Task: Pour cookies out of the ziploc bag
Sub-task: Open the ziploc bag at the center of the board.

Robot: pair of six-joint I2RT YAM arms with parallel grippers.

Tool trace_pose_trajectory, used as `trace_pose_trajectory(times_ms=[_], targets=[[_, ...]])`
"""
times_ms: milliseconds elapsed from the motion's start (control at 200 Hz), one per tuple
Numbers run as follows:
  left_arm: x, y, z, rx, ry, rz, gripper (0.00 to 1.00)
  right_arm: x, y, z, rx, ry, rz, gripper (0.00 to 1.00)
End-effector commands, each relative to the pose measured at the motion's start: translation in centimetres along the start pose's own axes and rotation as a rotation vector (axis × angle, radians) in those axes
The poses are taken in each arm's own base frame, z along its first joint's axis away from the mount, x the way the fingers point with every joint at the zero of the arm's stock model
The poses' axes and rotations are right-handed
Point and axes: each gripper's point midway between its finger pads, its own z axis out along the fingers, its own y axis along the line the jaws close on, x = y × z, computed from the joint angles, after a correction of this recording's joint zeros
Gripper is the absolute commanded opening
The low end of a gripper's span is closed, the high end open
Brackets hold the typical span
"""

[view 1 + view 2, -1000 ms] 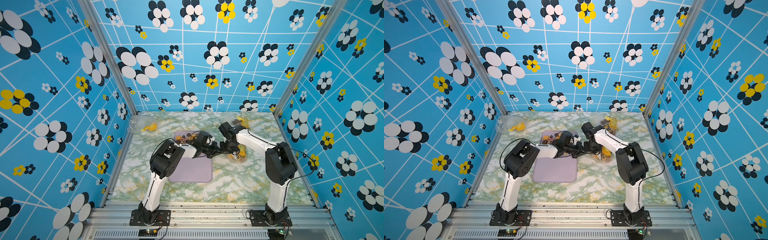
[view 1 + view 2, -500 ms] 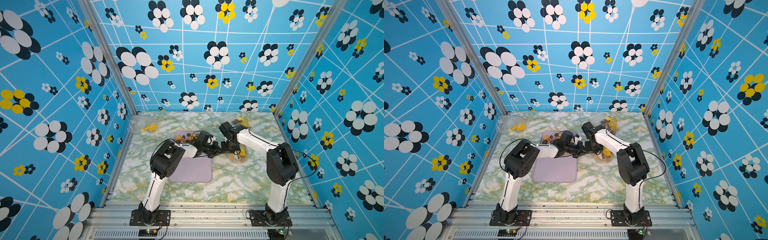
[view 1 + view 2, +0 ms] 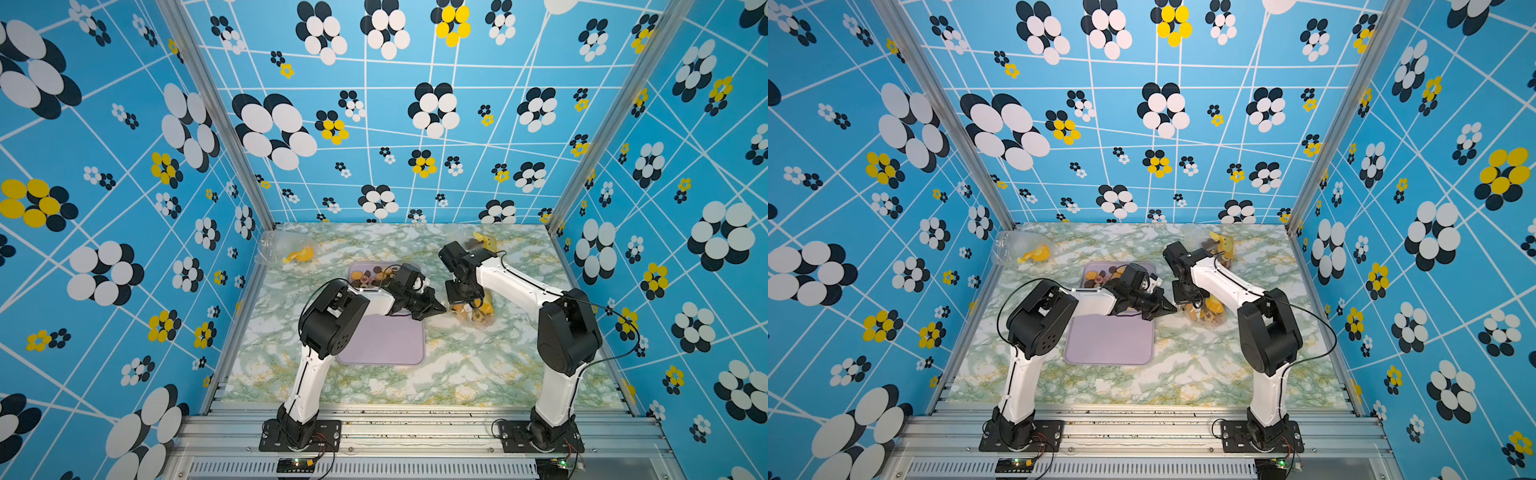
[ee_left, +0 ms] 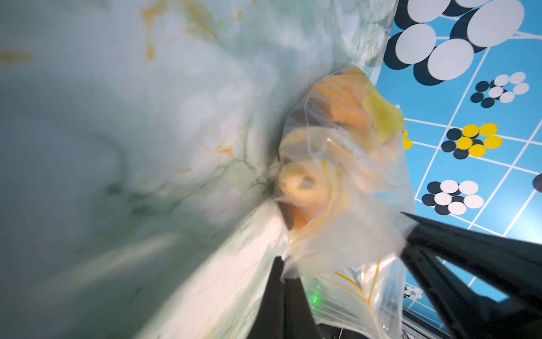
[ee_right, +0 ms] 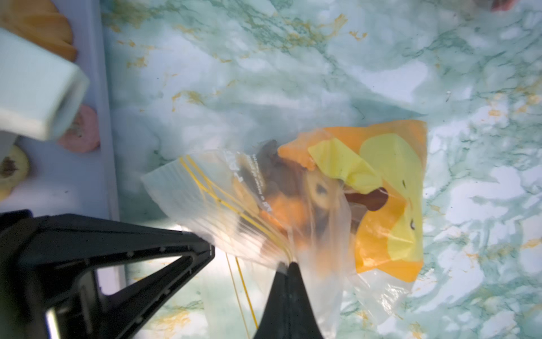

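Your left gripper (image 4: 280,264) and right gripper (image 5: 289,265) both clamped on bag (image 5: 264,205) mouth film. Bag rests on table (image 3: 457,374) just beside tray (image 3: 382,345), mouth toward tray, cookies (image 5: 281,214) bunched at far end. Left gripper nearer tray.

Ziploc bag (image 5: 211,199): thin clear plastic film, glossy and creased, partly printed in opaque orange and yellow; the cookies (image 4: 302,183) seen through it are dull-surfaced, tan and dark brown. Table (image 3: 478,374): a smooth marble-print top with a faint sheen is recorded, and on it a tray (image 3: 382,340) of smooth matt lilac plastic. Frame rails (image 3: 415,424) are entered as bare brushed metal, walls (image 3: 374,124) as matt printed sheet, arm shells (image 3: 307,374) as smooth white plastic with matt black joints.
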Motion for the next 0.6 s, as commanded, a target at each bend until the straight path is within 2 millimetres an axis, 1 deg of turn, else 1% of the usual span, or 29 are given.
trace_pose_trajectory(times_ms=[0, 205, 250, 260, 285, 480, 595], targets=[[0.2, -1.4, -1.8, -0.048, -0.015, 0.083, 0.0, -0.6, -1.3, -2.3, 0.029, -0.037, -0.004, 0.0], [0.7, -2.0, -3.1, -0.09, -0.018, 0.14, 0.0, -1.0, -1.6, -4.2, 0.016, -0.056, -0.004, 0.0], [0.8, -2.1, -3.4, -0.103, -0.019, 0.155, 0.0, -0.7, -1.6, -4.2, 0.01, -0.042, -0.02, 0.0], [0.8, -2.1, -3.5, -0.106, -0.019, 0.158, 0.0, -1.4, -1.5, -4.9, 0.002, -0.062, -0.016, 0.0], [0.9, -2.2, -3.7, -0.115, -0.018, 0.168, 0.0, -1.6, -1.4, -5.3, -0.004, -0.067, -0.023, 0.0], [1.2, -2.4, -5.2, -0.192, -0.018, 0.232, 0.0, -1.9, -1.0, -7.5, -0.06, -0.073, -0.065, 0.0], [1.3, -2.1, -5.7, -0.221, -0.018, 0.251, 0.0, -1.9, -0.8, -8.3, -0.083, -0.077, -0.065, 0.0]])
